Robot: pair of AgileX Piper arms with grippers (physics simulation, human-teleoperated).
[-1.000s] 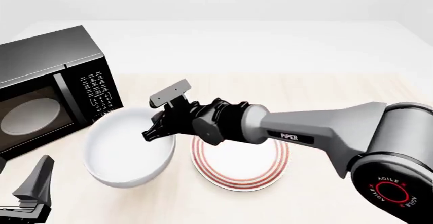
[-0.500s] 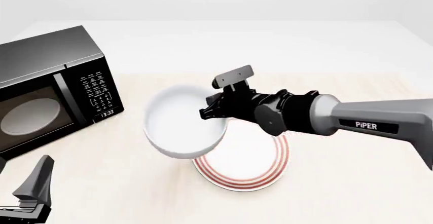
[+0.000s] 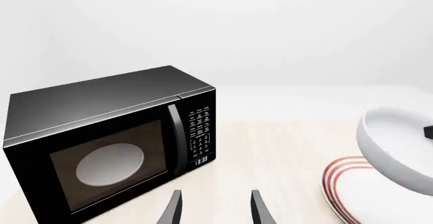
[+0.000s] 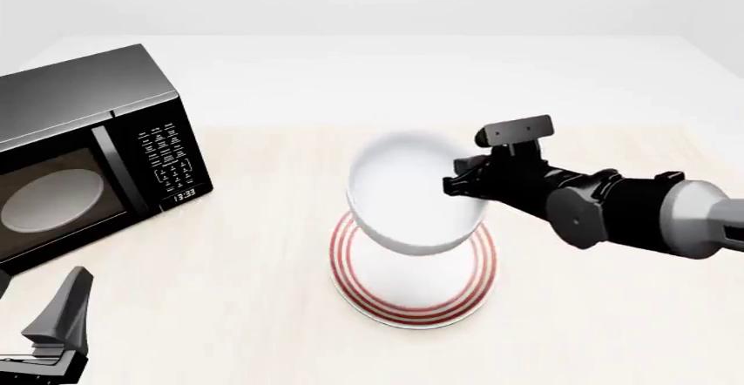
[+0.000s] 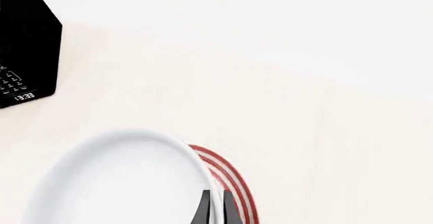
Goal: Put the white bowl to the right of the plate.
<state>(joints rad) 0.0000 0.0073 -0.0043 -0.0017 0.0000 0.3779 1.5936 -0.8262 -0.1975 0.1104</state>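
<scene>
Between the nearly closed jaws of the right gripper (image 4: 456, 185) sits the thick rim of the white bowl (image 4: 415, 195), pinched and carried in the air directly above the plate (image 4: 413, 302); the jaws hold one edge only, so the bowl hangs out beyond them, away from the wrist. To do this well, carry it level and clear of the red rings, and lower it only past the plate's far edge. The left gripper (image 3: 215, 211) idles, fingers apart, facing the microwave (image 3: 111, 140).

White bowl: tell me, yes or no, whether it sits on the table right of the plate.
No, the white bowl hangs over the plate, clamped by the right pincer.
</scene>
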